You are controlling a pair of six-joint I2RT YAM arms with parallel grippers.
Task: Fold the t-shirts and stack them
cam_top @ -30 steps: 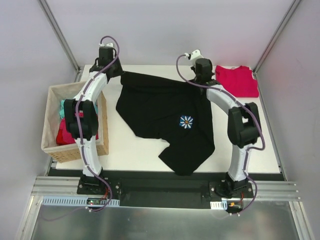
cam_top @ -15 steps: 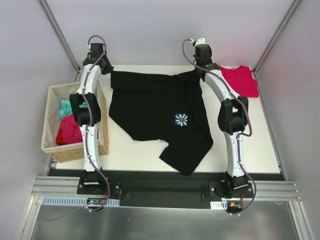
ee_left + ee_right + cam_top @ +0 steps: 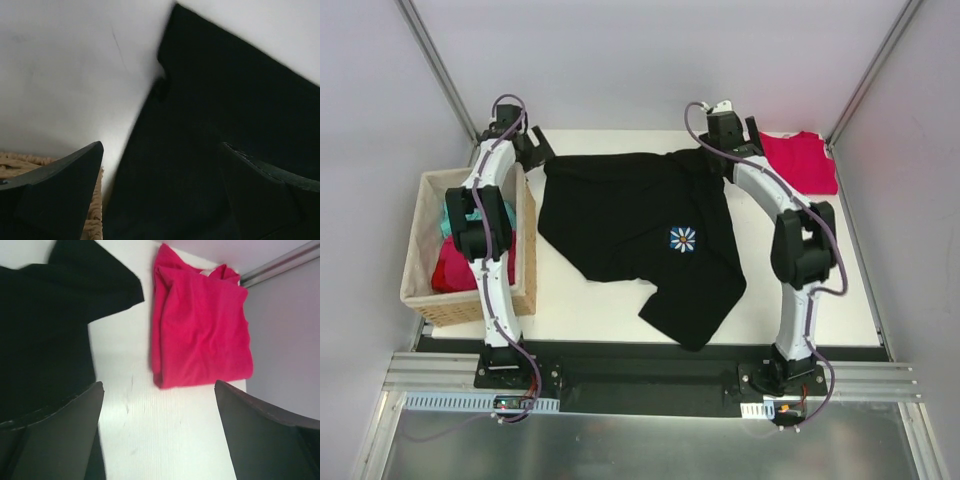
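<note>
Black cloth fills the view under the left hand (image 3: 160,150). Its fingers stand spread wide, nothing pinched. The right hand (image 3: 159,390) is spread just as wide over bare counter (image 3: 165,440), and it's empty too.

Below them lies the black t-shirt (image 3: 630,220), spread across the middle of the counter. Its top edge runs along the far side, and its near part is skewed and bunched toward the right.

It looks soft, limp and light, so I judge it will sag and drag rather than hold a shape. I'd take it at the shoulder corners, one hand each side, pinching a doubled edge so it can't slip out.

The red t-shirt (image 3: 200,325) sits folded at the far right corner, near the black sleeve but apart from it.

Now the views. Only the top camera gives the whole outline, the pale emblem (image 3: 684,238) and the basket (image 3: 425,260) on the left with clothes inside. The left wrist camera shows the shirt's left edge running close to the woven rim. The right wrist camera shows the strip of counter between sleeve and red shirt, plus that shirt's loose folds, which look flat from overhead.
</note>
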